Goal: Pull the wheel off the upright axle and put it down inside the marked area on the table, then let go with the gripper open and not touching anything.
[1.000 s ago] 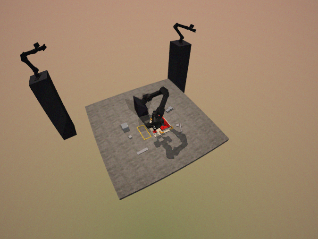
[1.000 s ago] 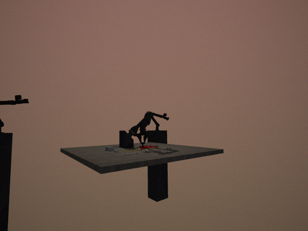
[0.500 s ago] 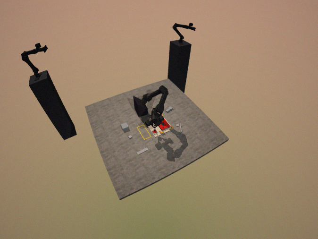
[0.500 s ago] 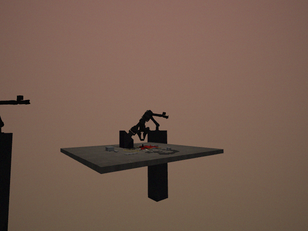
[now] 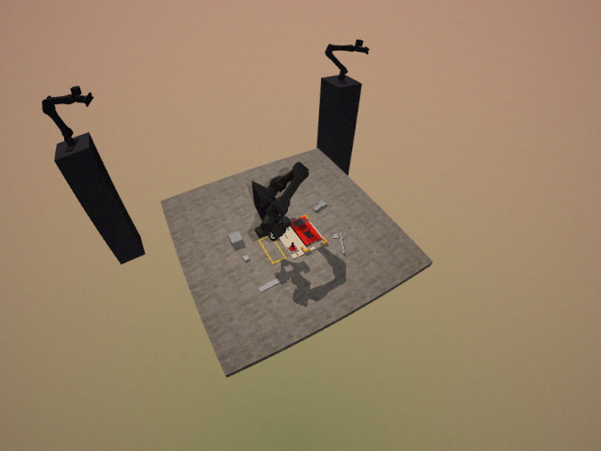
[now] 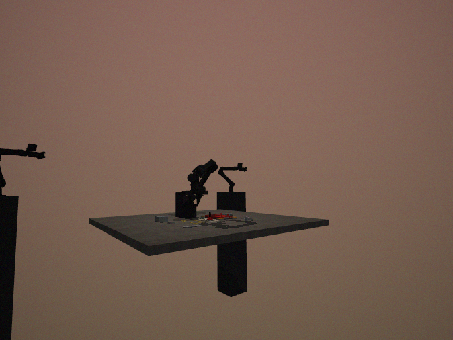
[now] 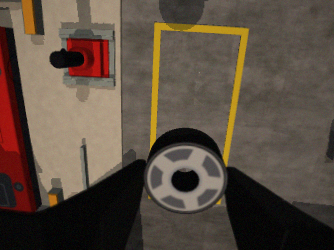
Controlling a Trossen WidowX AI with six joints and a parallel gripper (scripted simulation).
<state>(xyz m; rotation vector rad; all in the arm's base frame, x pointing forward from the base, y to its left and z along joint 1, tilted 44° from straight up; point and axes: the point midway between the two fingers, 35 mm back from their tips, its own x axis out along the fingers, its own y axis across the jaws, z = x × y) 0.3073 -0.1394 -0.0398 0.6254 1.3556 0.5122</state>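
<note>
The gripper (image 7: 185, 180) was closed on the wheel (image 7: 184, 177), its two dark fingers pressing on the black tyre from either side, so that the grey hub with its curved slots and round centre hole faced the wrist camera. The wheel was off the axle (image 7: 67, 59) and held above the table (image 7: 280, 98), over the near end of the marked area (image 7: 200, 30), a yellow rectangular outline on the grey surface; from the wrist view the tyre overlapped the lower stretch of both long yellow lines. How high the wheel hung above the table could not be told from that view. The axle, a short black post, stood bare on its red block (image 7: 90, 57), which sat in a grey frame on the cream base plate (image 7: 75, 123) to the left of the marked area and well apart from the wheel. Further left on the plate lay a larger red part (image 7: 12, 123), with orange corner marks (image 7: 31, 15) at the plate's edges. In the top view the arm (image 5: 284, 193) bent down from its dark base (image 5: 259, 196), with the gripper at the end of the yellow outline nearest that base, between the base plate and a light grey block (image 5: 235, 237). A smaller grey cube (image 5: 246, 258), a flat grey bar (image 5: 268, 285) and a few other grey pieces lay scattered on the table around the plate. Two tall dark pillars (image 5: 96, 199) carrying camera arms stood beside the table.
</note>
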